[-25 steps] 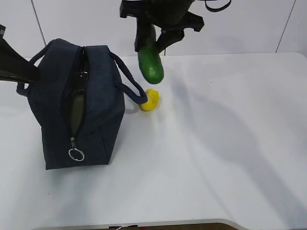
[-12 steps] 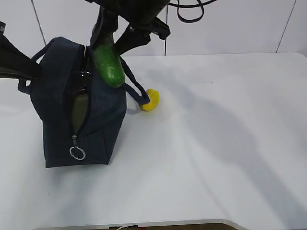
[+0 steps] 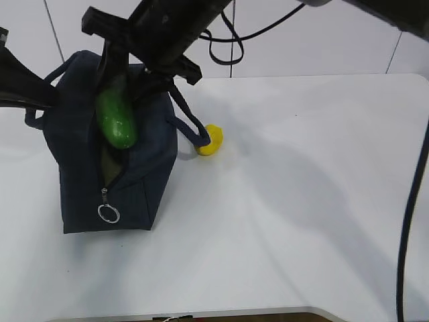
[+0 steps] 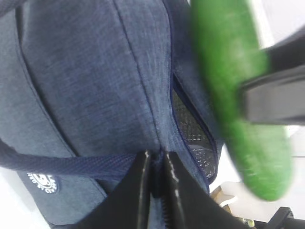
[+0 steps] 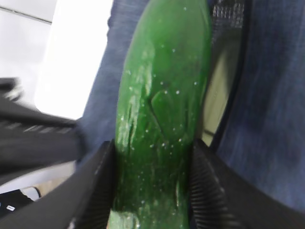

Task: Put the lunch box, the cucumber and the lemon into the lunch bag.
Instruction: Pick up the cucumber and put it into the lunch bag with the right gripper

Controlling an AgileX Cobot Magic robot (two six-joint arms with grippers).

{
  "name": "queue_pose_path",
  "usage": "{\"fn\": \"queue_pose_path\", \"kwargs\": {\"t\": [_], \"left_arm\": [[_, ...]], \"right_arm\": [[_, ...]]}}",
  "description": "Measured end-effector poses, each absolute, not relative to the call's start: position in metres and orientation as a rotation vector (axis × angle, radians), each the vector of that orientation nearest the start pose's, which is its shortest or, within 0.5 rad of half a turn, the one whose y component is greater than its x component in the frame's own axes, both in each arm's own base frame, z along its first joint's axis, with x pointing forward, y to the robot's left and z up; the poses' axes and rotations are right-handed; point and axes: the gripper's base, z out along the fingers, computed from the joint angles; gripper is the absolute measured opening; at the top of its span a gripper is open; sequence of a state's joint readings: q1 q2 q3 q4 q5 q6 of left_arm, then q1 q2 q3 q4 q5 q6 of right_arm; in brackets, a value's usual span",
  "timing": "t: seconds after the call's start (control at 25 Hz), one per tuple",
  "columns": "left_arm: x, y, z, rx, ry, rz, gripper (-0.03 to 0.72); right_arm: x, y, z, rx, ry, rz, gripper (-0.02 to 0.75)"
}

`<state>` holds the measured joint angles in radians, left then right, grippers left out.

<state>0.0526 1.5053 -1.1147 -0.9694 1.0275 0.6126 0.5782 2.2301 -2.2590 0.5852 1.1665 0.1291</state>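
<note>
The navy lunch bag (image 3: pixel 144 168) stands at the left with its top zipper open. My right gripper (image 3: pixel 131 77) is shut on the dark green cucumber (image 3: pixel 117 121), which hangs tip-down over the opening. In the right wrist view the cucumber (image 5: pixel 162 105) fills the gap between the ribbed pads of that gripper (image 5: pixel 152 186). A pale green surface (image 5: pixel 217 90) inside the bag looks like the lunch box lid. My left gripper (image 4: pixel 155 176) is shut on the lunch bag (image 4: pixel 86 71) at its left handle. The yellow lemon (image 3: pixel 212 141) lies on the table beside the bag's right handle.
The white table (image 3: pixel 301 201) stretches to the right and front of the bag. A silver ring pull (image 3: pixel 106 214) hangs at the near end of the zipper. My left arm (image 3: pixel 20 87) comes in from the left edge. A black cable (image 3: pixel 409 221) hangs at the right.
My right gripper has carried the cucumber leftwards, from above the lemon to over the bag's open zipper. The left gripper has kept its hold on the bag. The lemon has not moved.
</note>
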Motion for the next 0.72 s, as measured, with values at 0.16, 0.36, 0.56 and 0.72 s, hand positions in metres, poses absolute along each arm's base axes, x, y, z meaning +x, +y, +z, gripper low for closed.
{"fn": "queue_pose_path", "kwargs": {"t": [0.16,0.36,0.56,0.72], "left_arm": [[0.301,-0.049,0.297,0.160,2.456,-1.006,0.011],[0.301,-0.049,0.298,0.158,2.454,-1.010,0.011],[0.301,-0.049,0.298,0.156,2.453,-1.012,0.011],[0.301,-0.049,0.298,0.156,2.453,-1.012,0.011]], "right_arm": [[0.398,0.314,0.286,-0.444,2.660,1.020,0.363],[0.406,0.318,0.275,-0.401,2.637,1.016,0.363],[0.410,0.318,0.276,-0.376,2.593,1.010,0.363],[0.412,0.317,0.276,-0.382,2.585,0.974,0.379]]}}
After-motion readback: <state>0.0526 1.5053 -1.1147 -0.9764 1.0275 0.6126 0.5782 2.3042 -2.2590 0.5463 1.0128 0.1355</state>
